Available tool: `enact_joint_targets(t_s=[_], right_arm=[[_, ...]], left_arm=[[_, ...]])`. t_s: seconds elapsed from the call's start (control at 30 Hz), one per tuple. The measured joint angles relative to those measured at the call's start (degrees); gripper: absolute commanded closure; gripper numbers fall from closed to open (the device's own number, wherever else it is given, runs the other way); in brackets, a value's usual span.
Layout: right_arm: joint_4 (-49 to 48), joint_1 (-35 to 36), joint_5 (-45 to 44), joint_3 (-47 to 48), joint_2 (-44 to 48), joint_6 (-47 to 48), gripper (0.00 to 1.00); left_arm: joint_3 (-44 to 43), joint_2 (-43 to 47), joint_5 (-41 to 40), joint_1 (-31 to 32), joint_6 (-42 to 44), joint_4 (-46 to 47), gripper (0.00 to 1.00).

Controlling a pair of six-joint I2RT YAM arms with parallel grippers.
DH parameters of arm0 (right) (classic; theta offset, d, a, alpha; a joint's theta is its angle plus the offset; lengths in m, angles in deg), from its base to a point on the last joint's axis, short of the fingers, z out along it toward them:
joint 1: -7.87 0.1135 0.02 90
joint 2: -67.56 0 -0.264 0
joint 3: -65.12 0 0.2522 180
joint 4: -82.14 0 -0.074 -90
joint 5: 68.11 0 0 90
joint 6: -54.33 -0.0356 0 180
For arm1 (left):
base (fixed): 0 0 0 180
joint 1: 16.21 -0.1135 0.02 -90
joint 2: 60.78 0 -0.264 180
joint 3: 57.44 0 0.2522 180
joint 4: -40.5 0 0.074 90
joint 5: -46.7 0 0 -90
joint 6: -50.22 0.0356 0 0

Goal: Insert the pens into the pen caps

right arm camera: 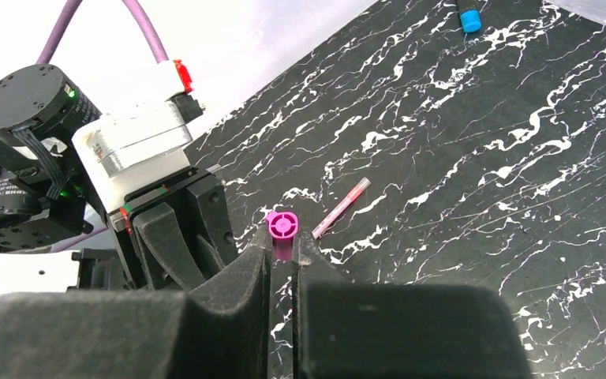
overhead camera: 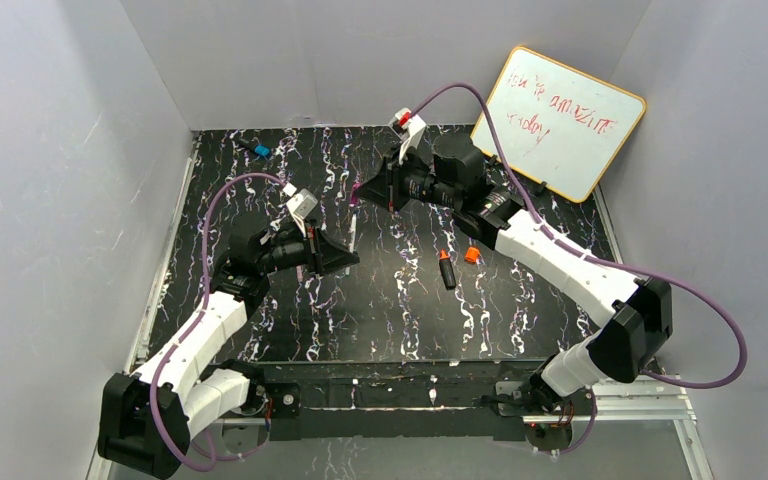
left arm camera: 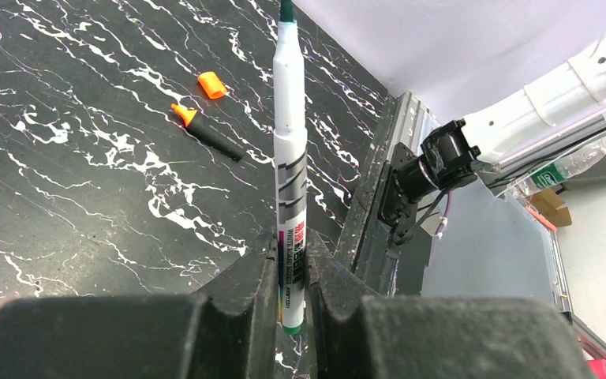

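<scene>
Gripping white pen (left arm camera: 290, 150) by base in L claw (left arm camera: 290, 264), magenta cap (right arm camera: 282, 227) pinched at tips of R claw (right arm camera: 284, 253)

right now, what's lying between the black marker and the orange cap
Nothing, just bare marbled tabletop between the black marker and the orange cap; the left wrist view shows it best.

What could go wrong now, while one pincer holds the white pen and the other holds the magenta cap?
The left pincer grips the white pen near its back end, so the tip may swing aside when pushed. The right pincer pinches only part of the magenta cap, which could twist or slip out.
</scene>
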Motion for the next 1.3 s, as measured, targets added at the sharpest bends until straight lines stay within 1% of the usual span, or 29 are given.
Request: enact_joint_targets(t_s=[0.7,1.3], right_arm=[[6.8,0.0,3.7,3.1,-0.7,0.3,0.88],[7.0,0.0,4.5,3.1,-1.0,0.3,0.88]], left_arm=[[0.0,0.0,-0.3,0.0,0.9,-1.2,1.00],[0.0,0.0,-0.4,0.0,1.0,-1.6,1.00]])
